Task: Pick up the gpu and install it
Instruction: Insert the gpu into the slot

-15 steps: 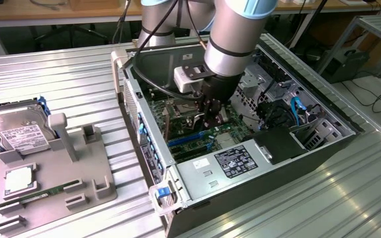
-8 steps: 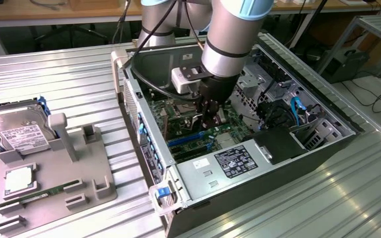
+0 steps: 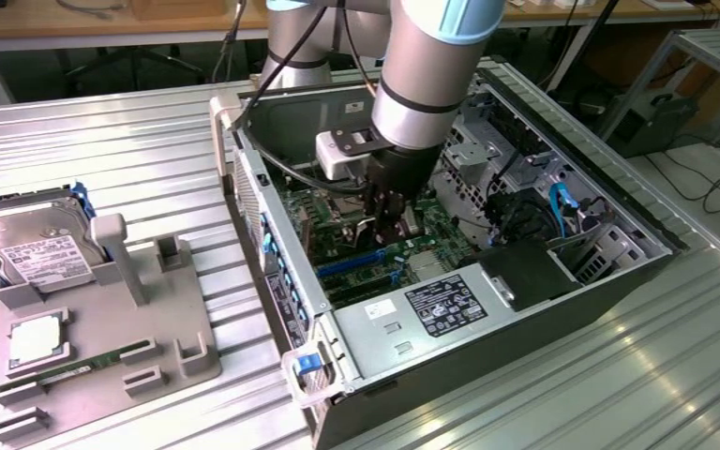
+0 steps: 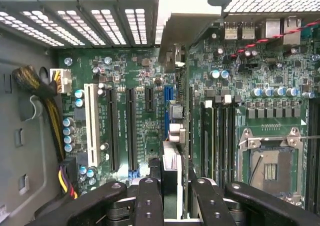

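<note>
gripper [image 4: 170,186] pinching the gpu [image 4: 170,176] edge-on | inside computer case [image 3: 610,281], over green board [image 4: 130,81] | hard drive [image 3: 35,248] sits outside on gray tray [image 3: 147,347]

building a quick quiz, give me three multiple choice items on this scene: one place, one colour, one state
1. Where is the tool? A on the grey tray B inside the open case C on the table
2. Colour of the long slot beside the yellow cables? A white B red C green
3. The gpu is: A on the tray B gripped by the tool C on the table
Answers: 1 B, the arm reaches into the case; 2 A, it is white; 3 B, fingers clamp it above the motherboard.
</note>
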`<action>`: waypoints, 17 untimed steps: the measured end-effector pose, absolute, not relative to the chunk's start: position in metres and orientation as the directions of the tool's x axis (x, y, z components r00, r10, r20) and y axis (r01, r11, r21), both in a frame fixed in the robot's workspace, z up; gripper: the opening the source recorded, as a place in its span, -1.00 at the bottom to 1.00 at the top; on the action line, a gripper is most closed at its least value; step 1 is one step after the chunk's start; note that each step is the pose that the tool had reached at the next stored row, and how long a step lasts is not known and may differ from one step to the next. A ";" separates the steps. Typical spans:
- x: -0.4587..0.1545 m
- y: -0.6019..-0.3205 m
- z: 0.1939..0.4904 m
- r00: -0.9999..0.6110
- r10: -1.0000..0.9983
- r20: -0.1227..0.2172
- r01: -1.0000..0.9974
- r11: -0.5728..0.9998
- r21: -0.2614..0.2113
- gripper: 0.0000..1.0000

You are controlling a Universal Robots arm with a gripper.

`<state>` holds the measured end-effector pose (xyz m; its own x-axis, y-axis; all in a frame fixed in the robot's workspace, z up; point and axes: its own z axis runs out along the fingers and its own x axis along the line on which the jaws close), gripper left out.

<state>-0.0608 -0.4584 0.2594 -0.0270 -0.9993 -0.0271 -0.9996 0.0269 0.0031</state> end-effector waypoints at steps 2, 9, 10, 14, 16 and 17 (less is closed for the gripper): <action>-0.063 -0.458 0.259 -0.027 -0.999 -0.027 -1.000 0.027 0.003 -0.44; -0.065 -0.459 0.251 -0.027 -0.999 -0.027 -1.000 0.027 0.003 -0.44; -0.065 -0.459 0.250 -0.027 -0.999 -0.027 -1.000 0.027 0.003 -0.44; -0.068 -0.459 0.247 -0.027 -0.999 -0.027 -1.000 0.027 0.003 -0.44; -0.070 -0.459 0.247 -0.027 -0.999 -0.027 -1.000 0.027 0.003 -0.44; -0.070 -0.460 0.247 -0.027 -0.999 -0.027 -1.000 0.027 0.003 -0.44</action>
